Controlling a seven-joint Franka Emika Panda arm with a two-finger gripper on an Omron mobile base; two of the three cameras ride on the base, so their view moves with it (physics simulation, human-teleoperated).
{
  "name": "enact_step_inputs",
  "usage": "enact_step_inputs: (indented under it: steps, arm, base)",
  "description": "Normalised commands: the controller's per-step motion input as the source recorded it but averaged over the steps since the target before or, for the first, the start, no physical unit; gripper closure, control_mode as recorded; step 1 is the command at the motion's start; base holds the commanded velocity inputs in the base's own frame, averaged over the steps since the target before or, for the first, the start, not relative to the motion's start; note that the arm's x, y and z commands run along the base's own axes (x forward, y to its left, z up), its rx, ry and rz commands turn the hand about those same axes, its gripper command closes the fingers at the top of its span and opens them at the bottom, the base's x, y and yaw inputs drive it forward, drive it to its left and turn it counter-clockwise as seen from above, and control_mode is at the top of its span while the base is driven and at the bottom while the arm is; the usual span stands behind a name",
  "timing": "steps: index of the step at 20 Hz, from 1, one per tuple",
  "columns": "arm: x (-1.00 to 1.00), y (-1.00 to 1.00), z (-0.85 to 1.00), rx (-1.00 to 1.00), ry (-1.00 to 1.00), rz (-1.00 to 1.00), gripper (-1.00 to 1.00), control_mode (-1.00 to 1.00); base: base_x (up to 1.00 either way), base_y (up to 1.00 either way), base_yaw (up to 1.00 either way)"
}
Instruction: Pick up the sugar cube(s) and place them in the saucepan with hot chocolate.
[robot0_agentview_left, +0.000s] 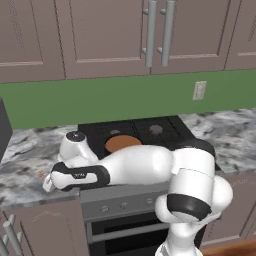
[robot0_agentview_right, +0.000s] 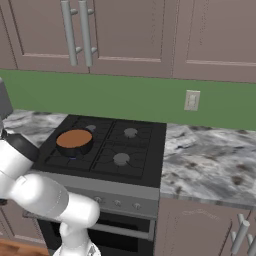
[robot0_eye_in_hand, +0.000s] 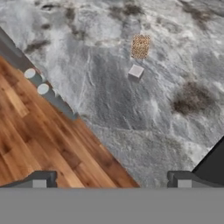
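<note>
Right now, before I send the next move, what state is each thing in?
Hand: open, holding nothing, above the marble counter.
Small pale cube: lying loose on the counter, not gripped.
Speckled orange-tan cube: lying beside it, apart from it.
Round black saucepan: upright on the stove, filled with orange-brown liquid.

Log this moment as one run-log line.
phase: approach | gripper: open, above counter, empty | sugar cube: on counter, untouched | saucepan: on stove, front-left burner
</note>
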Motion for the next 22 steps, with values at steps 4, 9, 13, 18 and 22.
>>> enact_step_inputs:
  steps: [4,9,13,18,22]
  arm:
    - [0.14,0.21,0.01,-0.09,0.00,0.00,-1.00,-1.00]
    - [0.35,0.26,0.01,-0.08,0.00,0.00,-1.00,-1.00]
    - [0.27,0.18,0.00,-0.04,0.00,0.00,-1.00,-1.00]
    - [0.20,0.17,0.00,-0.01,0.00,0.00,-1.00,-1.00]
    - [0.19,0.15,0.00,0.00,0.00,0.00,-1.00,-1.00]
  base:
    - [0.00,0.00,0.00]
    - [0.00,0.00,0.00]
    - [0.00,0.00,0.00]
    - [0.00,0.00,0.00]
    - [0.00,0.00,0.00]
